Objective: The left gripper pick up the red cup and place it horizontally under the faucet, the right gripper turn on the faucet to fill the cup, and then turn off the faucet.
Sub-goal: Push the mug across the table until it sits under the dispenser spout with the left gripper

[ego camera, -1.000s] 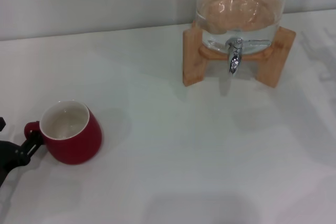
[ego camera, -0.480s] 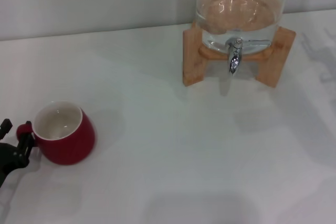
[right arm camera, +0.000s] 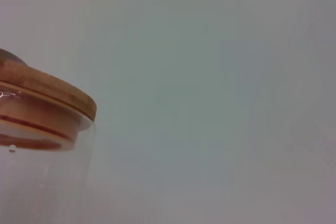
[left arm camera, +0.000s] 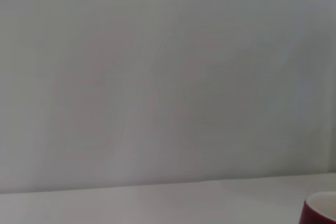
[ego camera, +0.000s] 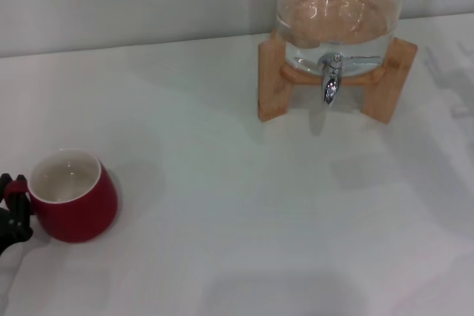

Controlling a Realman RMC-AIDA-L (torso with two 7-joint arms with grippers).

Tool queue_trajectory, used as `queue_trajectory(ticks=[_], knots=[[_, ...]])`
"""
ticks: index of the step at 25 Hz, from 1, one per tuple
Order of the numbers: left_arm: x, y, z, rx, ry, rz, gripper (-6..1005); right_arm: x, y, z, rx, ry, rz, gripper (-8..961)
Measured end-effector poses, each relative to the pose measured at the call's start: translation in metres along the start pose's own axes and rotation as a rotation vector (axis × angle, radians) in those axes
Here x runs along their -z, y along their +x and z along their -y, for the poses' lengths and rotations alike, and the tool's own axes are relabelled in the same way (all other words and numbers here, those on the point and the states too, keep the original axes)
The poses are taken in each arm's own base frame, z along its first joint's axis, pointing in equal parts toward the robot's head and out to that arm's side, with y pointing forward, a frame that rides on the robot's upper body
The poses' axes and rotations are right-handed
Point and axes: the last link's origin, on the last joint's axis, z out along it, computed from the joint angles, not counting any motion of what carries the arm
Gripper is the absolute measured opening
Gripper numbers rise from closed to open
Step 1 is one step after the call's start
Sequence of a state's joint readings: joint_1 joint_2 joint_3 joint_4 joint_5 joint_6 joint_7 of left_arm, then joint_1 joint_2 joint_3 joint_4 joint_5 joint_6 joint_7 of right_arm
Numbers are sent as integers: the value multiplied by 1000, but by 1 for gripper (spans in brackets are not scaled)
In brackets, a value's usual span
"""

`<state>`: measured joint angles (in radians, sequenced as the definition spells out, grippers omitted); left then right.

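The red cup (ego camera: 72,205) stands near the table's front left corner, white inside showing and its small handle pointing left. My left gripper (ego camera: 10,209) shows only as black fingertips at the head view's left edge, closed around that handle. A sliver of the red cup (left arm camera: 319,211) also shows in the left wrist view. Far off at the back right, the chrome faucet (ego camera: 330,83) hangs from the glass dispenser (ego camera: 337,12), with nothing beneath it. My right gripper is out of view.
The dispenser rests on a wooden stand (ego camera: 271,83) near the back wall. The right wrist view shows the dispenser's wooden lid (right arm camera: 47,95) and glass wall close by. White tabletop (ego camera: 244,212) stretches between the cup and the stand.
The cup has slid left and toward the front edge together with my left gripper, and it has stayed upright. The faucet and dispenser have not moved.
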<state>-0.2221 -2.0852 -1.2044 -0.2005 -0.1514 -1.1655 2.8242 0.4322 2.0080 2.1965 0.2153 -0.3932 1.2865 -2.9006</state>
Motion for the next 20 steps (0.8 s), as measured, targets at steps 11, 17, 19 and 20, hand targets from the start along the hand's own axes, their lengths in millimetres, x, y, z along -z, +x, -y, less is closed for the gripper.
queue_trajectory(ticks=[11, 17, 19, 20], knots=[[-2, 13, -1, 18, 4, -84, 159, 2, 1, -2, -6, -6, -4, 615], [-21, 24, -12, 24, -36, -105, 159, 2, 0, -3, -10, -11, 5, 615], [-39, 31, -24, 19, -82, -92, 159, 3, -1, -3, -12, -13, 13, 615], [-43, 33, -27, 19, -95, -90, 159, 4, -1, -4, -13, -14, 15, 615]])
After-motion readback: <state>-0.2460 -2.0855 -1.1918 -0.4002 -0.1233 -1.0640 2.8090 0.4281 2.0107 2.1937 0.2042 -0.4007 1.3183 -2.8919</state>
